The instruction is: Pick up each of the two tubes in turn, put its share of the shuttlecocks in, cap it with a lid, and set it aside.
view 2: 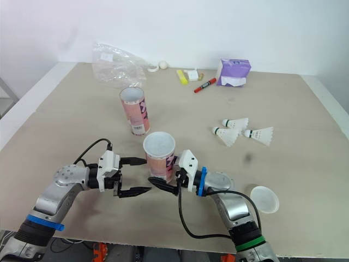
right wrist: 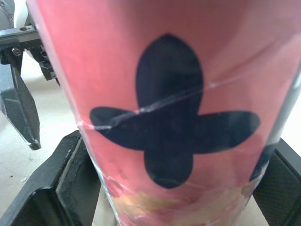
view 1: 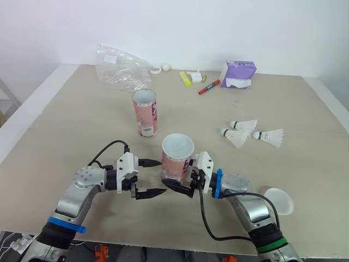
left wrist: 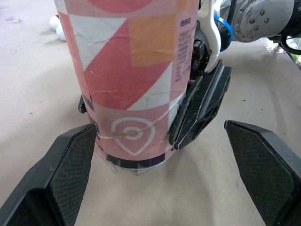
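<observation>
Standing upright near the front of the desk [view 1: 60, 120], the near tube [view 1: 178, 155] is seen in the head views with its mouth open, the right end effector [view 1: 175, 181] clamped low on its wall. The left end effector [view 1: 163, 176] is poised just beside it, fingers apart. The far tube [view 1: 144, 112] stands behind, uncapped; three shuttlecocks [view 1: 235, 136] lie close together to the right, and a white lid [view 1: 278, 200] lies by the right forearm. A plastic bag [view 1: 120, 68], a marker [view 1: 209, 87] and a tissue pack [view 1: 238, 73] are found at the far edge, out of the way.

In the left wrist view, the printed wall is shown under glossy, creased film; one open finger [left wrist: 70, 174] lies close to the base and a finger [left wrist: 202, 103] of the right end effector is pressed on the side. A light, thin-walled tube is judged, easily dented and somewhat slippery, so a moderate squeeze at mid-height is advised.

In the right wrist view, the lower wall is flanked by both fingers [right wrist: 61, 188]. Tipping is judged the main risk with so low a hold, and the far tube could be knocked.
</observation>
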Available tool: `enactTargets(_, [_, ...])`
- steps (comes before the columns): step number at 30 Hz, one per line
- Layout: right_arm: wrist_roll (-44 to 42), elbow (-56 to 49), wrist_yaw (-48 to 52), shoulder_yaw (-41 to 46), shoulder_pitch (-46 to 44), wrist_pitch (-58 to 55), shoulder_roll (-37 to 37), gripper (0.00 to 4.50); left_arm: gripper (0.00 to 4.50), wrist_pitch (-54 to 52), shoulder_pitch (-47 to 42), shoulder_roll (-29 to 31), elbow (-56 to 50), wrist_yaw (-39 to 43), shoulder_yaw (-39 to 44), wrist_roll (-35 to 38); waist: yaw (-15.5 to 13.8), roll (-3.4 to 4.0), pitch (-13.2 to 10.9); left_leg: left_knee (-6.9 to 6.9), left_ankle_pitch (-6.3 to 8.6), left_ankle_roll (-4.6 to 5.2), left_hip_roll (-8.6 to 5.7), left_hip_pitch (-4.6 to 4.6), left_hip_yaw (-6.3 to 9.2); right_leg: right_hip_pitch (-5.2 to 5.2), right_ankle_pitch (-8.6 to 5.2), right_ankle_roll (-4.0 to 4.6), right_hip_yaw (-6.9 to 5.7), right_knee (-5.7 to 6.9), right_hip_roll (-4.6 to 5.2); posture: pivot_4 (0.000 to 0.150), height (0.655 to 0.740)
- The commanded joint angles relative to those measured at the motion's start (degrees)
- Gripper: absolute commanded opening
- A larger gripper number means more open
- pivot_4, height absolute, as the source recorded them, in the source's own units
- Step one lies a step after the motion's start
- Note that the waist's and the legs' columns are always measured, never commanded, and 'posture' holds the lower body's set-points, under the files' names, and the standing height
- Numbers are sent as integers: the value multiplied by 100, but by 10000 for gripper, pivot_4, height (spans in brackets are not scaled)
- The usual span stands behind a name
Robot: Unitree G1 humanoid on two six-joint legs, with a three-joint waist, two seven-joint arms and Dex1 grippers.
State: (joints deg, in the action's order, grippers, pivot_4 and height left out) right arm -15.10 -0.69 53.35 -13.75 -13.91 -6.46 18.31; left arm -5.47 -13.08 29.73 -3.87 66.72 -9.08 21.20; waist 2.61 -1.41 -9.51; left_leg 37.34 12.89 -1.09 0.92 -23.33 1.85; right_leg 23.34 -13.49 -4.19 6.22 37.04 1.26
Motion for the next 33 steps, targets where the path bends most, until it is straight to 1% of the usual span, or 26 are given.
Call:
enactTargets(1, [32, -11, 44, -67, -132, 179, -78, 44703, 45000, -20, 22, -75, -58, -39, 134, 182, 0, 0, 0, 0, 0, 0, 1, 0, 0, 0, 0, 0, 0, 0, 0, 1500, 7400])
enactTargets(5, [74, 84, 63, -71, -225, 231, -144, 44703, 45000, 60, 86, -122, 11, -59, 233, 258, 2, 0, 0, 0, 0, 0, 3, 1, -1, 0, 2, 3, -1, 0, -1, 1500, 7400])
enactTargets(12, [63, 158, 83, -75, -303, 303, -143, 44703, 45000, 269, 184, -77, 142, -34, 212, 115, 3, 0, 0, 1, 0, -1, 7, 3, -2, 0, 5, 7, -2, 1, -6, 1500, 7400])
enactTargets(27, [24, 84, 140, -48, -213, 238, -52, 44703, 45000, 513, -46, -90, 302, -41, 186, 5, 3, 0, 0, 2, 0, -1, 8, 3, -3, 0, 5, 8, -2, 1, -6, 1500, 7400])
enactTargets(29, [29, 86, 131, -44, -214, 249, -50, 40844, 45000, 524, -49, -97, 294, -48, 170, -5, 3, 0, 0, 2, -1, -1, 8, 2, -2, 0, 5, 7, -3, 1, -6, 1500, 7400])
enactTargets(33, [30, 49, 111, -36, -186, 234, -37, 40844, 45000, 494, -57, -128, 228, -81, 151, 12, 3, 0, 0, 2, -1, -1, 7, 3, -2, 0, 6, 7, -2, 1, -6, 1500, 7400])
